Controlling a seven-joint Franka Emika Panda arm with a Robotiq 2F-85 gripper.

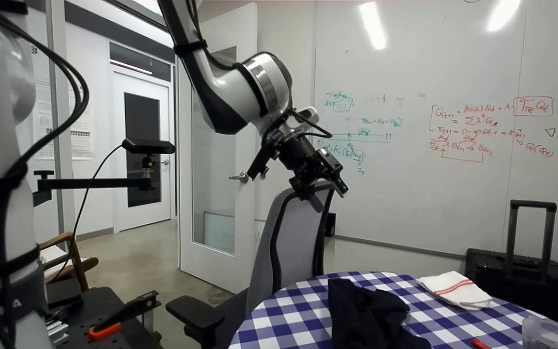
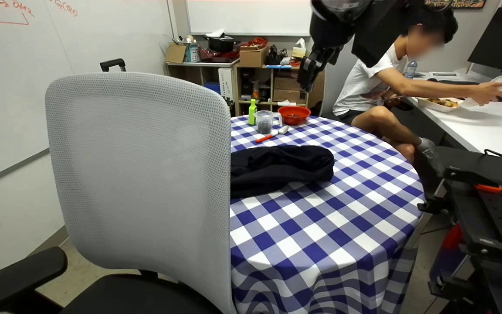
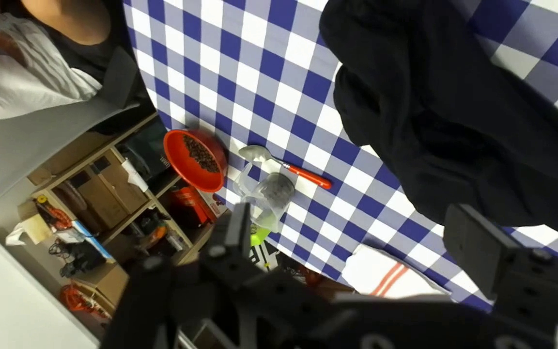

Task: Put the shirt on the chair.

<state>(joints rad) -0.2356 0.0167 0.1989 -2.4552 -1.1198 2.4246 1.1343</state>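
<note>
The shirt is a dark, crumpled garment (image 1: 366, 315) lying on a round table with a blue-and-white checked cloth (image 2: 303, 231). It also shows in an exterior view (image 2: 281, 168), partly hidden by the chair back, and in the wrist view (image 3: 458, 106). The chair has a grey mesh back (image 2: 142, 165), a black seat (image 2: 142, 298) and armrests; it stands at the table's edge and also shows in an exterior view (image 1: 298, 237). My gripper (image 1: 331, 199) is raised well above the table, apart from the shirt. In the wrist view its fingers (image 3: 349, 228) are wide apart with nothing between them.
On the table are a striped white towel (image 1: 456, 291), a red-handled spoon (image 3: 308, 177), a clear measuring cup (image 2: 265, 122), a green bottle (image 2: 252, 112) and a red bowl (image 2: 293, 115). A person (image 2: 368, 83) sits beyond the table. A black suitcase (image 1: 487, 276) stands by the whiteboard.
</note>
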